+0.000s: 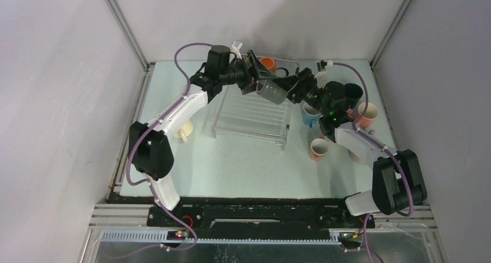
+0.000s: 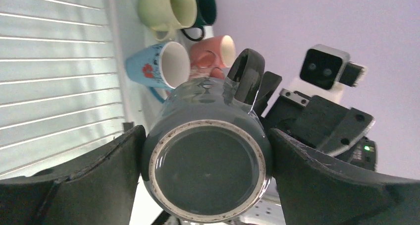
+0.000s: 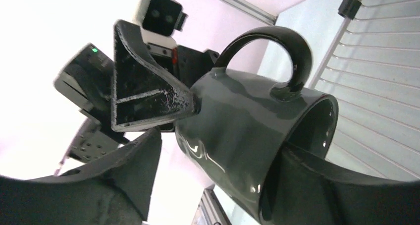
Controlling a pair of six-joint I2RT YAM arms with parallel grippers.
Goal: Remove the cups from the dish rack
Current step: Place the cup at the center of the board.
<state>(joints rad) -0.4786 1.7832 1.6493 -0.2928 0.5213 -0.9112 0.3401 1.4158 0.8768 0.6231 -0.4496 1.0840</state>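
Observation:
A grey mug (image 1: 271,91) hangs in the air over the far right corner of the dish rack (image 1: 252,115). My left gripper (image 1: 257,80) is shut on it, one finger on each side of its base end (image 2: 208,170). My right gripper (image 1: 289,86) is open and straddles the mug's wall (image 3: 237,121). One finger (image 3: 317,185) is inside the mouth. The other finger (image 3: 124,180) stands outside with a gap. The mug's handle (image 3: 282,51) points to the back wall. The rack's wires (image 2: 49,61) show bare below.
An orange mug (image 1: 267,63) sits on the rack, at its back end. Right of the rack stand a blue mug (image 1: 310,115), a speckled pink mug (image 1: 318,149), a pink mug (image 1: 367,113) and a dark one (image 1: 352,92). A cream mug (image 1: 184,130) lies left of the rack.

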